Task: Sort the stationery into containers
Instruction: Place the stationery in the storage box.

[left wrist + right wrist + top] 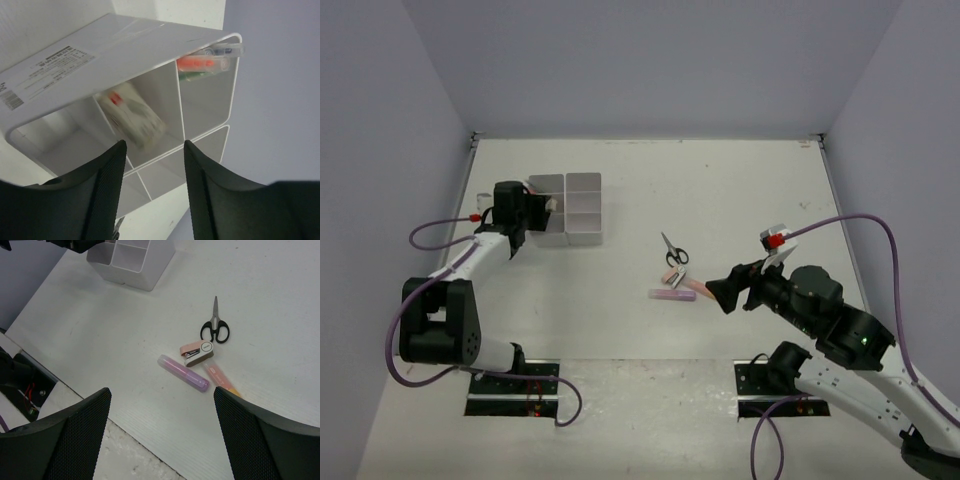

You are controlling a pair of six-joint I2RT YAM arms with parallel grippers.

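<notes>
The white tray block (582,207) stands at the far left of the table. My left gripper (546,206) is open at its left side. In the left wrist view the gripper (154,146) is empty, facing the compartments (205,110). A blurred white eraser (132,120) with red print is inside one, and red and green pens (206,64) are in another. My right gripper (713,293) is open and empty, hovering right of the loose items. Below it (161,392) lie black-handled scissors (216,330), a pink stapler (197,352), a purple marker (182,373) and a pink-orange marker (222,381).
The loose items cluster mid-table (673,272), right of the tray. The table's near edge (125,432) and the arm base plates (515,385) lie below the right gripper. Grey walls enclose the table on three sides.
</notes>
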